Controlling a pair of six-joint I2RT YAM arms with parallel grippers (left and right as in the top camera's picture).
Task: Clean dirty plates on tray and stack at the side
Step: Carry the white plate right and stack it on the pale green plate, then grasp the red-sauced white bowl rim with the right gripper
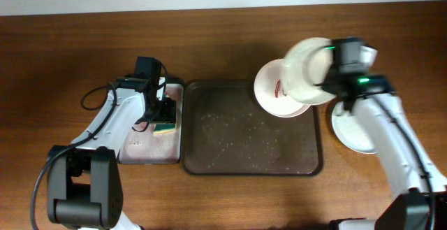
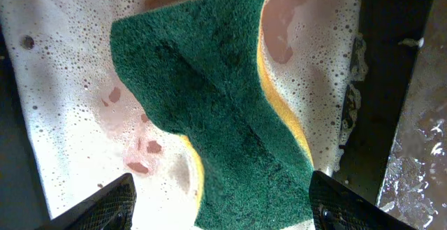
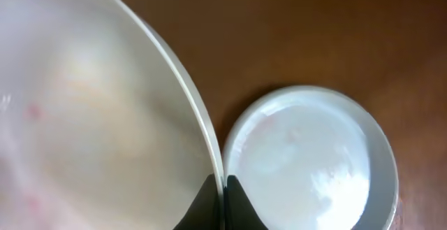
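White round shallow plate (image 1: 302,66) was clamped by its rim in the right gripper (image 3: 223,191) over the dark brown tray (image 1: 244,142); the clean white plate (image 3: 300,160) lay just to its right, on the wooden surface (image 1: 70,48). Left gripper (image 2: 220,200) stood apart.

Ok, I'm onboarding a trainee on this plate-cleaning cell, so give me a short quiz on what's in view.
1. The right gripper is shut on: A a cup, B a pale plate, C a cloth.
2. True or false: another plate lies on the tabletop, off the tray.
3. Fill in: the left gripper is open over the green ____ in the foamy basin.
Key: 1 B; 2 true; 3 sponge.
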